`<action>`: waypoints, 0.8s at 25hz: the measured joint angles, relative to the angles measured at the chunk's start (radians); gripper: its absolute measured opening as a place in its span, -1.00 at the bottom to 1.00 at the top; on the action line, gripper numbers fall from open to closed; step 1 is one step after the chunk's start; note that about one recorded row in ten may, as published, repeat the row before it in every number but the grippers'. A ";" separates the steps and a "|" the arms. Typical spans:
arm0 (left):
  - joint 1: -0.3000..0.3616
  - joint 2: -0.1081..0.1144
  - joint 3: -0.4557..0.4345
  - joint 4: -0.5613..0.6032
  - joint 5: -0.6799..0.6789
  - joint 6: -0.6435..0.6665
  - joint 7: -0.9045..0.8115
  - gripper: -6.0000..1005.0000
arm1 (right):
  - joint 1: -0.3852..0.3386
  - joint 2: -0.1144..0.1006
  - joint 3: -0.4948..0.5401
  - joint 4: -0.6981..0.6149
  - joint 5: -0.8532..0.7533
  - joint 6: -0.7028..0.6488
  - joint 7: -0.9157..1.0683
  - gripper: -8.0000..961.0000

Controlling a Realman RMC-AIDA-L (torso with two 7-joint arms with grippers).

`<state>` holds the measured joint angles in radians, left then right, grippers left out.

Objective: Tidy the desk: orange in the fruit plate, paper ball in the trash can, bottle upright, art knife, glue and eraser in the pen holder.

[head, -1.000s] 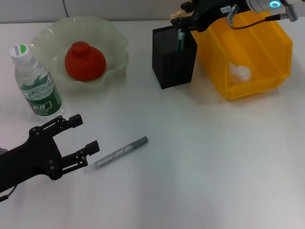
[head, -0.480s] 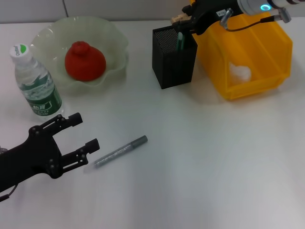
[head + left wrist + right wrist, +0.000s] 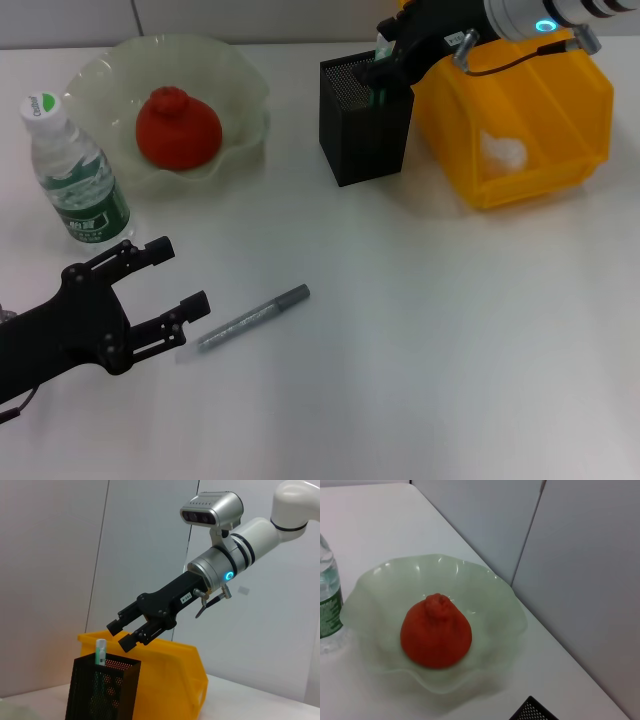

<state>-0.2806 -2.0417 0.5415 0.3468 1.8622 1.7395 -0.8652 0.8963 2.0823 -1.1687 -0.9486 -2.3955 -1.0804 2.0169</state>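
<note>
Right gripper (image 3: 385,58) above the far rim of the pen holder (image 3: 365,130), fingers apart, holding nothing; the left wrist view shows a clear gap between them. Glue (image 3: 100,652) upright inside the holder, clear tip above the rim, just below the fingers. Trash can (image 3: 560,160) just beside the holder on the right, paper ball (image 3: 503,150) in it. Left gripper (image 3: 170,285) low over the near left desk (image 3: 450,330), fingers spread, empty. Art knife (image 3: 255,317) flat on the desk, just off its fingertips. Bottle (image 3: 75,170) upright, far left. Orange (image 3: 178,126) in the plate (image 3: 235,80). Eraser not visible.
</note>
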 joint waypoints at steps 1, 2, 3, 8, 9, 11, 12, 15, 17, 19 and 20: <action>0.000 0.000 0.000 0.000 0.000 0.000 0.000 0.59 | 0.000 0.000 0.000 0.000 0.001 0.000 0.000 -0.04; 0.000 0.000 0.000 0.000 0.001 0.000 0.000 0.59 | -0.001 0.000 0.000 0.000 0.001 0.000 0.000 -0.04; 0.000 0.000 0.001 0.000 0.001 0.000 0.000 0.59 | -0.003 0.001 0.000 -0.002 0.003 0.001 0.000 0.05; 0.001 0.000 0.000 0.000 0.005 0.000 0.003 0.59 | -0.014 0.001 0.000 -0.004 0.066 0.015 -0.013 0.37; 0.001 0.000 0.000 0.000 0.005 0.000 0.003 0.59 | -0.019 0.000 0.002 -0.005 0.098 0.014 -0.027 0.40; 0.001 0.000 0.000 0.000 0.005 0.000 0.003 0.59 | -0.033 -0.002 0.007 -0.007 0.170 -0.001 -0.070 0.44; 0.001 0.001 0.001 0.000 0.006 0.000 0.004 0.59 | -0.049 -0.003 0.010 -0.009 0.250 -0.042 -0.134 0.46; 0.000 0.006 0.004 0.000 0.007 0.000 0.009 0.59 | -0.061 -0.004 0.013 -0.010 0.312 -0.099 -0.191 0.46; 0.001 0.009 0.005 0.002 0.007 0.000 0.009 0.59 | -0.074 -0.008 0.017 -0.005 0.376 -0.201 -0.268 0.46; 0.001 0.016 0.007 0.004 0.009 -0.003 0.009 0.59 | -0.075 -0.009 0.017 0.001 0.386 -0.234 -0.291 0.45; 0.002 0.018 0.007 0.005 0.010 -0.005 0.009 0.59 | -0.074 -0.009 0.015 0.016 0.392 -0.288 -0.334 0.45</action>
<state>-0.2791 -2.0239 0.5485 0.3514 1.8722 1.7347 -0.8559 0.8219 2.0729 -1.1536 -0.9330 -2.0030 -1.3682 1.6832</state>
